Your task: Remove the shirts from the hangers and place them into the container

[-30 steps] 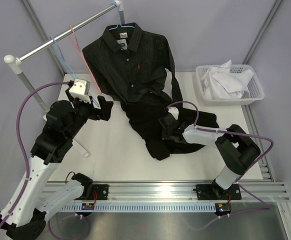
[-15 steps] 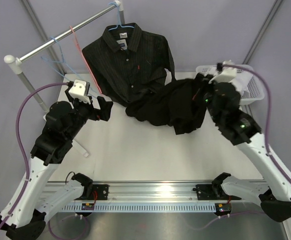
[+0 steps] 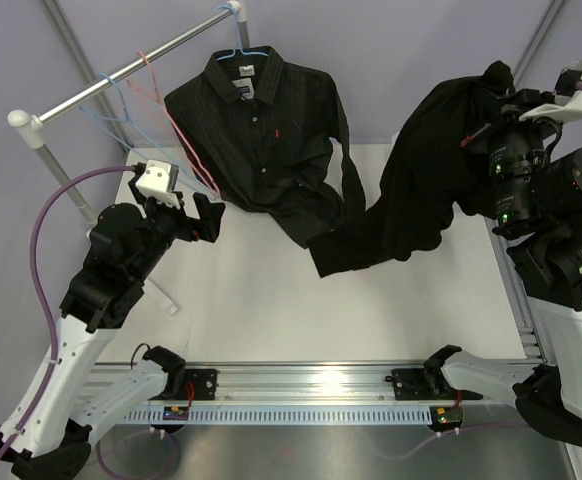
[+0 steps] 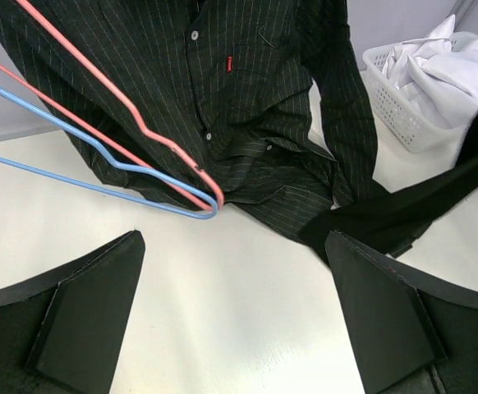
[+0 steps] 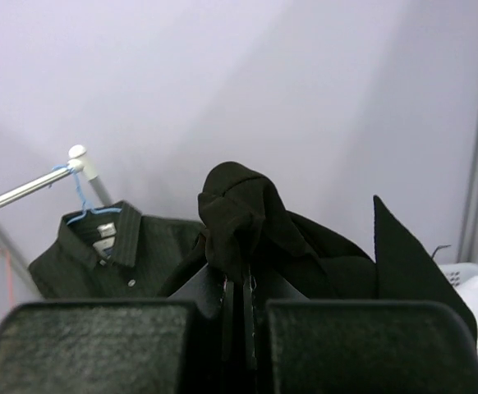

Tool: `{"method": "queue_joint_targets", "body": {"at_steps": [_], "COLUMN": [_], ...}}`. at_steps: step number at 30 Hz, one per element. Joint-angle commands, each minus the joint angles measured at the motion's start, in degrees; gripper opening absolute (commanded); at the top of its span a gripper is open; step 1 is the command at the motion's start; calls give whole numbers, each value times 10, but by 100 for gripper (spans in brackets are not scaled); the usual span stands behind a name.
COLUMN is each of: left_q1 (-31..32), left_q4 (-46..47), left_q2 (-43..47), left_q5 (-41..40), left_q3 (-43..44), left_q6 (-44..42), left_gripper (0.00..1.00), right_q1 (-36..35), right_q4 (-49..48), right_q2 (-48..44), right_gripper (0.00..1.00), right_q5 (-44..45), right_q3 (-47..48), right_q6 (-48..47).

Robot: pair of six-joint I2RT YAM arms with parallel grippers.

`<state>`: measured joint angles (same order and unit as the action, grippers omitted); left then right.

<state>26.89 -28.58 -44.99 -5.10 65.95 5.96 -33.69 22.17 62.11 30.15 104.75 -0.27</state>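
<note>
Right gripper [image 5: 237,294] is up high on the far right, jaws pinched tight on a small bunched fold of the plain black shirt [image 3: 421,180]. The rest of that shirt hangs in a long drape down and to the left, and its lowest corner reaches the table [image 3: 241,300] or comes very close to it. Left gripper [image 4: 232,246] stands wide open and holds nothing, high over the table left of centre, facing two bare hangers, one pink-red [image 4: 116,107] and one light blue [image 4: 83,185]. The pinstriped shirt [image 3: 261,130] is on its own light-blue hanger [image 3: 239,45] on the rail [image 3: 141,65], with one sleeve trailing down beside the hanging black cloth. The basket [image 4: 395,107] sits at the far right with the white shirt [image 4: 444,66] already heaped in it. From overhead the black shirt and right arm hide it. Risks as I judge them: the hold is on a thin fold only, so the weight of the drape could pull it free. The trailing corner may catch the pinstriped sleeve and drag that shirt. The black shirt is bigger than the basket, which is already part full, so on release much of it could spill over the rim onto the table.
</note>
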Motion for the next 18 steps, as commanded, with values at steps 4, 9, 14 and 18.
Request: {"method": "queue_joint_targets", "body": {"at_steps": [4, 9, 14, 18], "left_q1": [-1, -2, -2, -1], "left_q4": [35, 35, 35, 35], "left_q2": [3, 3, -3, -7], "left_q5": [1, -1, 8, 12], "left_q3": [-4, -5, -6, -6], "left_q6": [-6, -7, -4, -2], "left_gripper": [99, 99, 99, 99], "right_q1": [30, 51, 126, 204], "right_q4": [-49, -75, -111, -163], "right_q2": [75, 114, 134, 149], "right_gripper": [0, 0, 0, 0], "right_q5": [15, 35, 6, -29], "right_q3": [98, 133, 82, 20], "right_q6": [-82, -118, -83, -47]}}
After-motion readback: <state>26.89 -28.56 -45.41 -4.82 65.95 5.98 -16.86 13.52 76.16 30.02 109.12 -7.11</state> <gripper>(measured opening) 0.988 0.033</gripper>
